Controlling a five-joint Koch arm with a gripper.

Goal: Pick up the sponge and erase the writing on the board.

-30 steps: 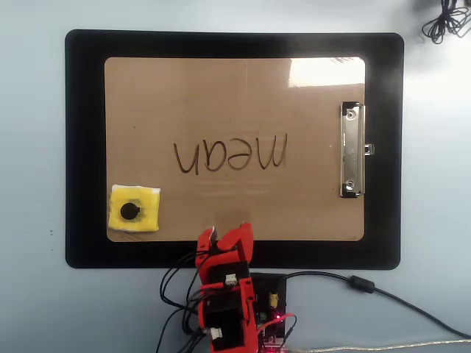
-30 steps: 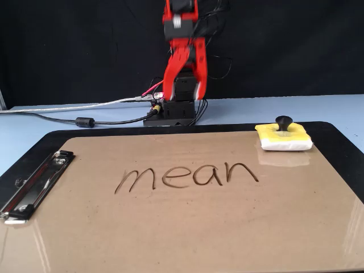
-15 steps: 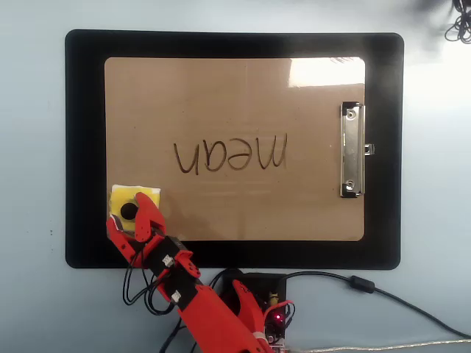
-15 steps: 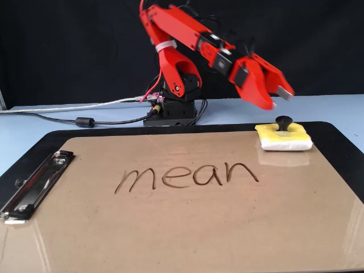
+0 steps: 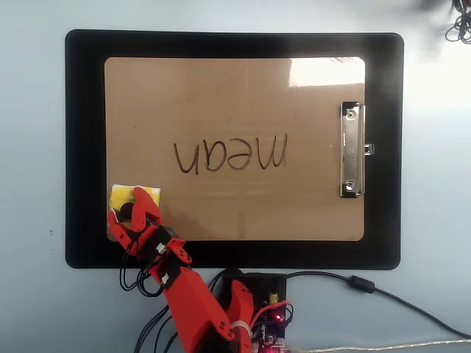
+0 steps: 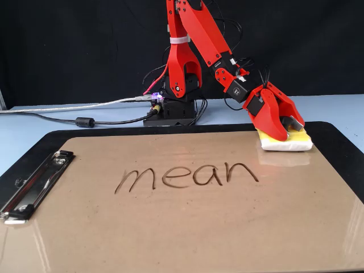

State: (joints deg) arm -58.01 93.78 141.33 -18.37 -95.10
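A pale blue tabletop (image 5: 33, 147) carries a matte black mat (image 5: 85, 147) with rounded corners, and a dark curtain hangs behind it in the fixed view. On the mat lies the board (image 5: 235, 88), a smooth tan-brown rectangle glossy enough to throw glare, with a silver metal clip (image 5: 352, 149) on the right short edge in the overhead view. Thin dark writing (image 5: 230, 154) spelling "mean" sits across its middle, untouched. The sponge (image 5: 151, 194), a small soft yellow square with whitish edges, rests on the board's lower-left corner in the overhead view, well apart from the letters. The red plastic arm leans down onto it and the gripper (image 5: 129, 214) covers most of it, the jaws set either side of the black knob, of which only a sliver shows. In the fixed view the gripper (image 6: 288, 128) sits low on the sponge (image 6: 293, 143), one red finger in front, another behind. I cannot tell whether the jaws have pinched the knob or merely straddle it. Cables trail from the arm's base (image 6: 173, 112).
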